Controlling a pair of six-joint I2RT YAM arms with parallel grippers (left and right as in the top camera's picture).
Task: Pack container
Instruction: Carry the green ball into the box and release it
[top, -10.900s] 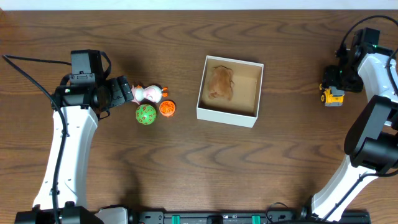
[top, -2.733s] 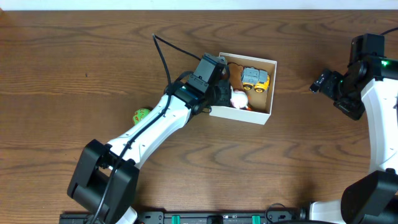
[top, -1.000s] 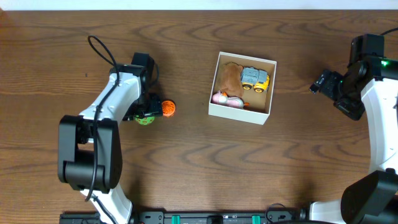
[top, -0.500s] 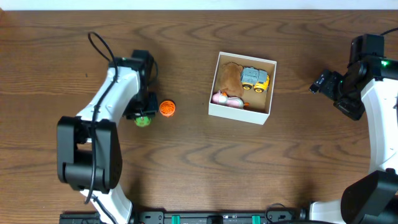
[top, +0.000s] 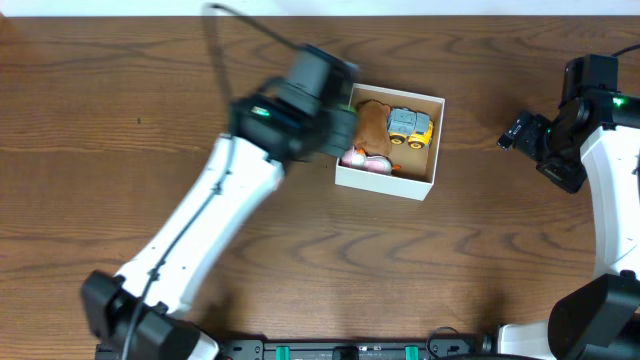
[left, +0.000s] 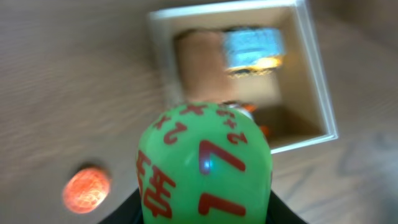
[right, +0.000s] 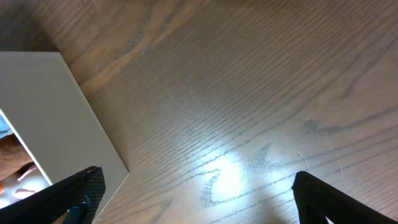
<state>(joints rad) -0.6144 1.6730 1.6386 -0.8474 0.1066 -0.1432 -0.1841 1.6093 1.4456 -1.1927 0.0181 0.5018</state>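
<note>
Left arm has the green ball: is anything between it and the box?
Nothing visible. The green ball, shut in the left jaws, hangs near the box's open rim, and the truck inside leaves bare floor. The orange ball lies on the table, off to the side.

left gripper (left: 205, 213) — green ball (left: 205, 163) lifted | moved — table to container (top: 386, 182) edge

Bright, even light from overhead, with faint shadows. Motion blur smears the left arm (top: 238, 180). In the left wrist view the container (left: 317, 81) and orange ball (left: 86, 190) blur behind the sharper green ball (left: 205, 168). Soft glare marks the bench (right: 224, 177).
</note>
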